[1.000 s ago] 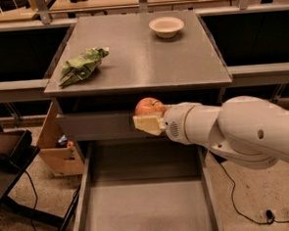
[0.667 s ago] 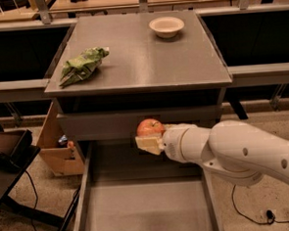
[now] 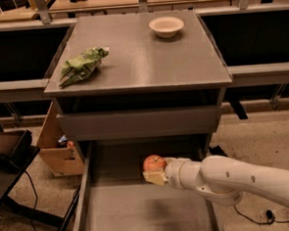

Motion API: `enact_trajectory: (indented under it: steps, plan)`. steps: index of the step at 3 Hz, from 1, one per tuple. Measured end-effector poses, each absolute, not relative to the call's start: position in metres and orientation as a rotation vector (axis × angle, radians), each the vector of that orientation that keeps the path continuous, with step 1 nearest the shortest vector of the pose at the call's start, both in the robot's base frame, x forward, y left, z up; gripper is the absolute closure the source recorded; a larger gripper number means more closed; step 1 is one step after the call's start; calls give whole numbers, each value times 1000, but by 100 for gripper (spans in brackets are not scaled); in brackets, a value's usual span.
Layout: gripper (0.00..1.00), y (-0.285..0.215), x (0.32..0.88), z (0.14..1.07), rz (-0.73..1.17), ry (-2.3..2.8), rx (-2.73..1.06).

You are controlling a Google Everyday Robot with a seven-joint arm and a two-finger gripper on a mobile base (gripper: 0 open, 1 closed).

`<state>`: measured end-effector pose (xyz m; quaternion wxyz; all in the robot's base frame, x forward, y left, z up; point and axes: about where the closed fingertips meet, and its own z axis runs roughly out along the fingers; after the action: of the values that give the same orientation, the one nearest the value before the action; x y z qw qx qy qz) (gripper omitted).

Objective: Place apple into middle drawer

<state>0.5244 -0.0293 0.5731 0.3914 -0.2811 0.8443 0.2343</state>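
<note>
The red-orange apple [image 3: 154, 162] is held in my gripper [image 3: 155, 172], whose cream fingers [image 3: 153, 177] are shut on it from the right. The white arm reaches in from the lower right. The apple hangs low over the middle drawer [image 3: 140, 211], a wide grey metal drawer pulled open toward the camera, above the back part of its flat floor. The drawer's left side wall [image 3: 83, 190] shows; its right wall is partly hidden by the arm.
The cabinet top [image 3: 146, 58] holds a green wrinkly snack bag [image 3: 81, 65] at left and a cream bowl [image 3: 166, 26] at the back right. A shut drawer front [image 3: 137, 123] lies above the open one. A cardboard box [image 3: 58, 149] stands on the floor at left, beside cables.
My gripper has carried the apple downward and slightly right, from the height of the upper drawer front to low inside the open drawer.
</note>
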Motion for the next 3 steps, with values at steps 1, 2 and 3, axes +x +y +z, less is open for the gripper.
enact_trajectory:
  steps: [1,2,3]
  plan:
    - [100,-29,524,573,595,2145,-714]
    - [100,-17,531,553,605,2121,-739]
    - [100,8,543,507,604,2068,-789]
